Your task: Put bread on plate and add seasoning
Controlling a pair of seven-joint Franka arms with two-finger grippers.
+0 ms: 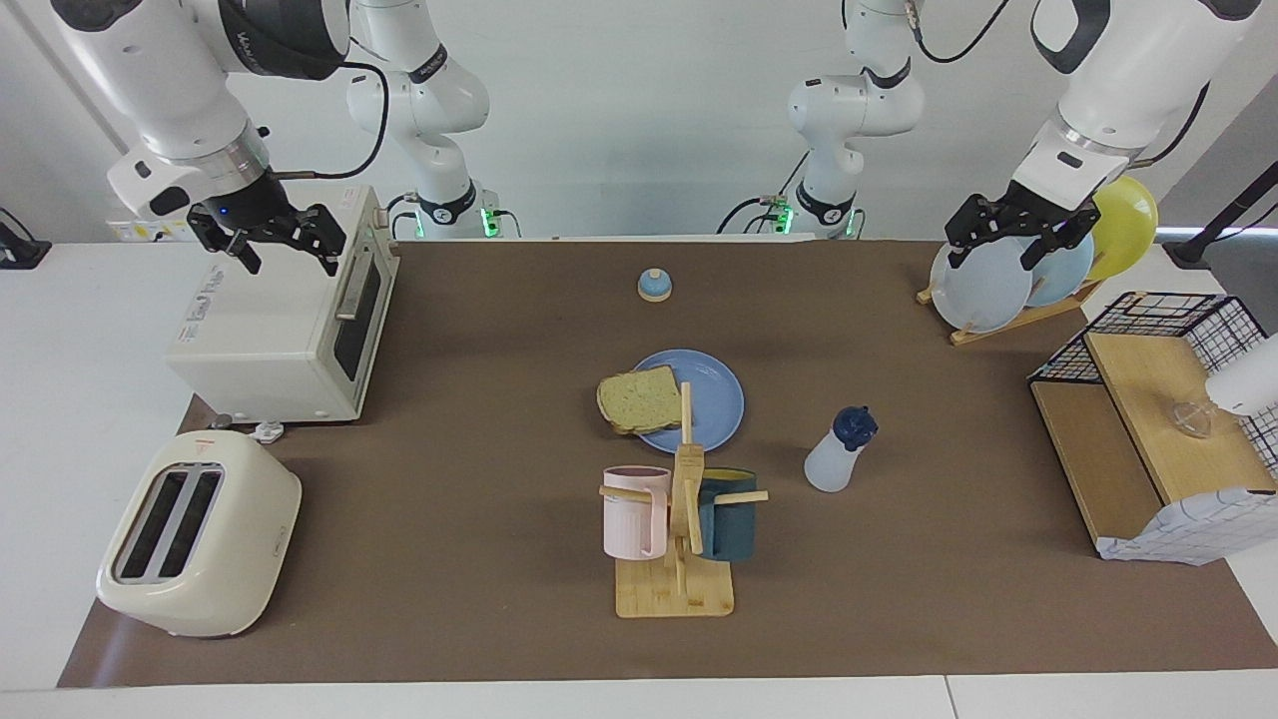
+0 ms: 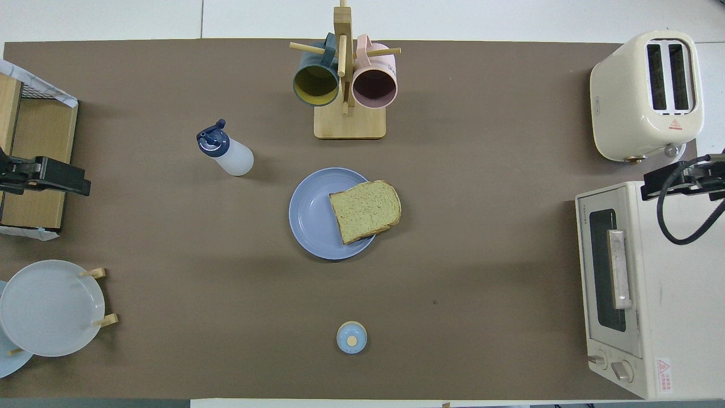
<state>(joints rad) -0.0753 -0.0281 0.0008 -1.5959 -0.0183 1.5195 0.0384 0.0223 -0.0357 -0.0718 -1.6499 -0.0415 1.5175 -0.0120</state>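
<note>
The bread [image 1: 639, 399] lies on the medium-blue plate [image 1: 714, 399] in the middle of the table and overhangs the plate's rim toward the right arm's end; both also show in the overhead view, bread [image 2: 365, 209] and plate [image 2: 311, 215]. The seasoning bottle [image 1: 839, 449] with its navy cap stands on the table beside the plate toward the left arm's end, seen also from overhead [image 2: 226, 153]. My right gripper [image 1: 290, 260] is open and empty, raised over the toaster oven. My left gripper [image 1: 1003, 255] is open and empty, raised near the wire shelf.
A white toaster oven [image 1: 290, 330] and a cream toaster [image 1: 200, 534] stand at the right arm's end. A mug tree [image 1: 679, 519] with two mugs stands just farther than the plate. A small bell [image 1: 654, 285] sits nearer the robots. A plate rack [image 1: 983, 290] and a wire shelf [image 1: 1148, 429] stand at the left arm's end.
</note>
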